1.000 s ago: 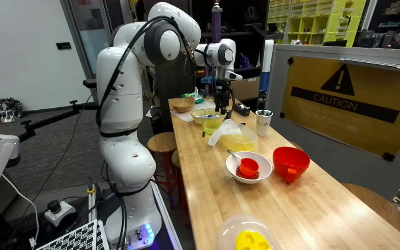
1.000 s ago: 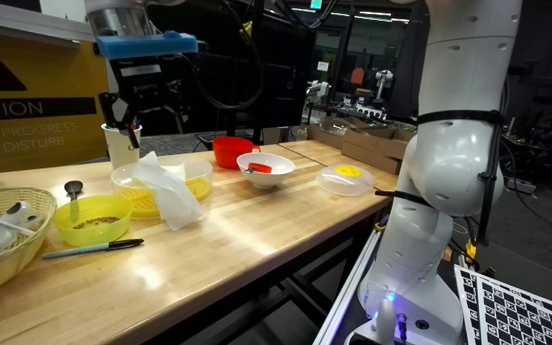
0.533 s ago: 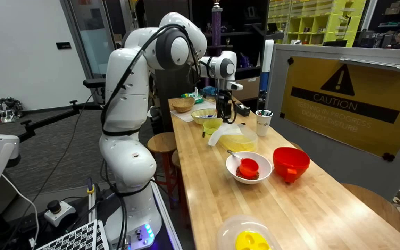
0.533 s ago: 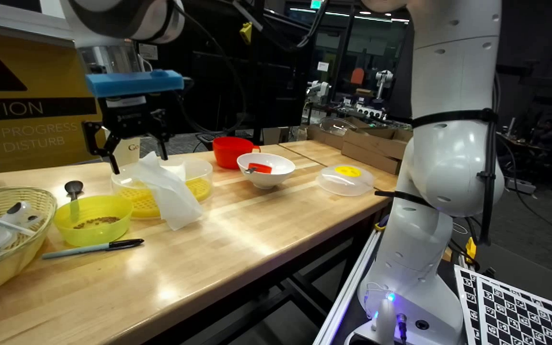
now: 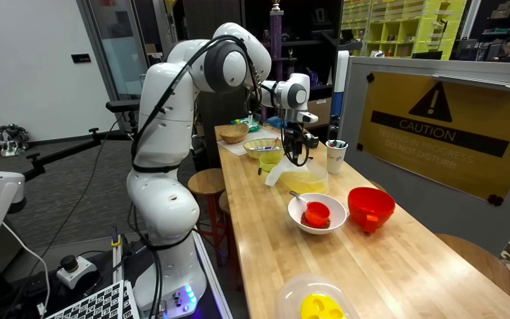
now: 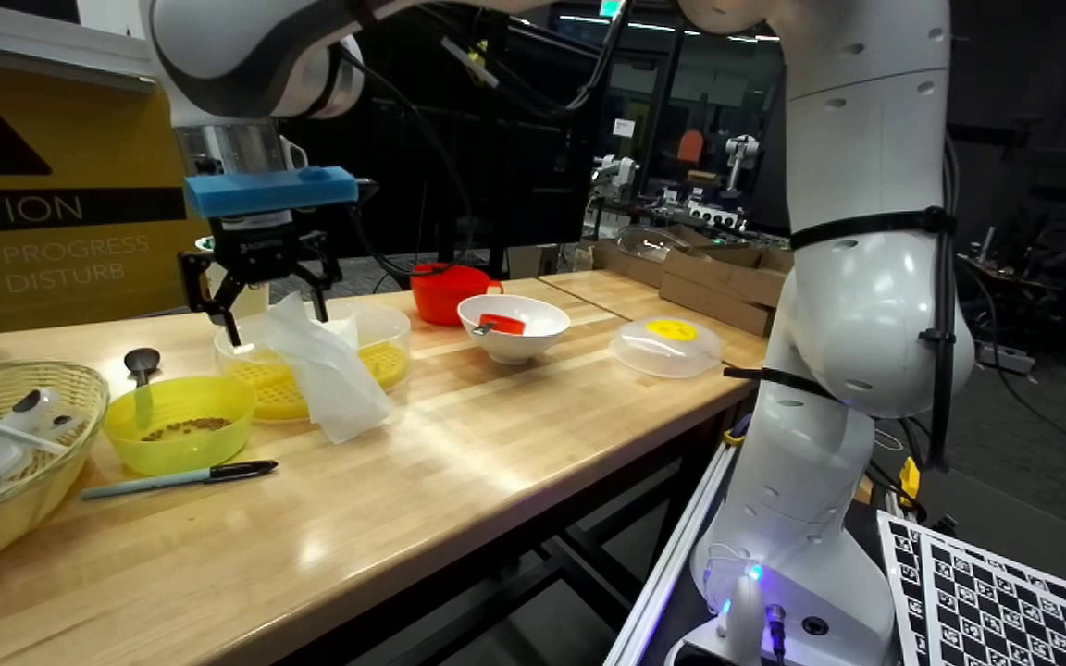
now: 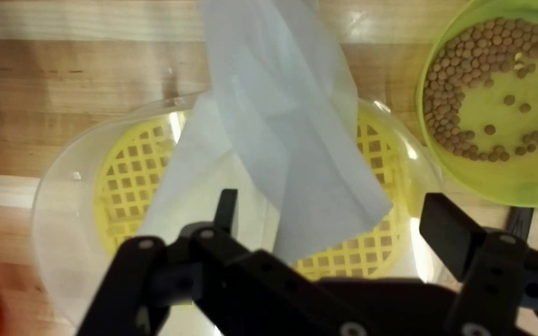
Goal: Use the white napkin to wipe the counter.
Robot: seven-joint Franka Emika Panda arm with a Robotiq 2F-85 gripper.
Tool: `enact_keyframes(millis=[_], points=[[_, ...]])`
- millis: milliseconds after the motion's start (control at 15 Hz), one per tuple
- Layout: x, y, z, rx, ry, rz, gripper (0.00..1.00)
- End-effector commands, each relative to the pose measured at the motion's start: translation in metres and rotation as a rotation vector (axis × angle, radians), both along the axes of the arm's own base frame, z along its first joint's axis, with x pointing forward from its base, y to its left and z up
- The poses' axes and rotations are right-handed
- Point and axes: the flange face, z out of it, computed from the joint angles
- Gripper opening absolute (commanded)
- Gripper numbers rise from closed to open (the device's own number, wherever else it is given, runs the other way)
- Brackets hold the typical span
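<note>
Wrist view: gripper (image 7: 335,218) spread wide over white napkin (image 7: 282,135). White bowl (image 6: 518,346) only in both exterior views.

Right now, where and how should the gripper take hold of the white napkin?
Probably pinch the white napkin by its raised end, coming straight down from above. That end stands up over the clear container as a thin fold, while the other end drapes outside the rim. The gripper hangs over the container, open and pointing down, which suits this approach.
</note>
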Motion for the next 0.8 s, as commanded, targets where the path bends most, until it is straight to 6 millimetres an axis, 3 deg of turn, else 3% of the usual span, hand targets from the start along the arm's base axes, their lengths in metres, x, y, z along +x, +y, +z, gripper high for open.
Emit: enact_keyframes(millis=[0, 733], points=[[0.0026, -0.007, 0.0081, 0.017, -0.022, -0.01, 0.84], [0.0011, -0.0095, 0.01, 0.011, -0.019, -0.027, 0.01]])
